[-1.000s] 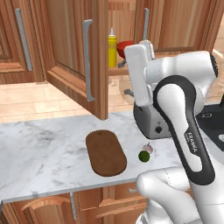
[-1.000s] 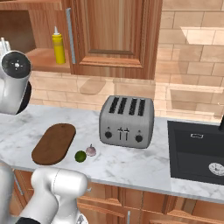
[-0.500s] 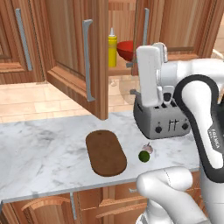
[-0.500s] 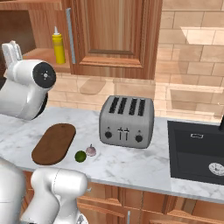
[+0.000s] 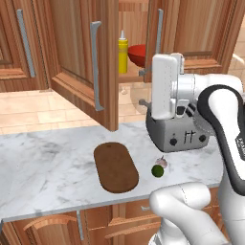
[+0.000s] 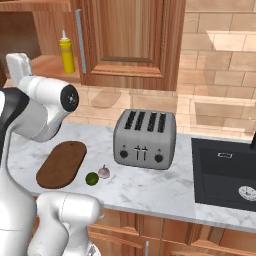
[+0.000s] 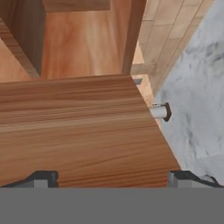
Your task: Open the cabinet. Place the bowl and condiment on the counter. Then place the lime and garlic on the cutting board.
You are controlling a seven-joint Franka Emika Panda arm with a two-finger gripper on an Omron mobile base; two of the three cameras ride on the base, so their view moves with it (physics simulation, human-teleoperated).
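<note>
Evenly and brightly lit, rendered, sharp throughout with no blur or edge distortion. Soft shadows under the open cabinet (image 5: 86, 62) door and beside the toaster (image 6: 145, 139). Faint sheen on the marble counter (image 5: 43, 162).

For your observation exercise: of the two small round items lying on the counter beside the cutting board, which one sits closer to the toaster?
The garlic, the whitish-pink bulb; the dark green lime lies farther from the toaster.

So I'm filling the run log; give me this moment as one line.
cabinet: left door open | bowl, condiment: on shelf | lime, garlic: on counter | gripper: open, empty
</note>
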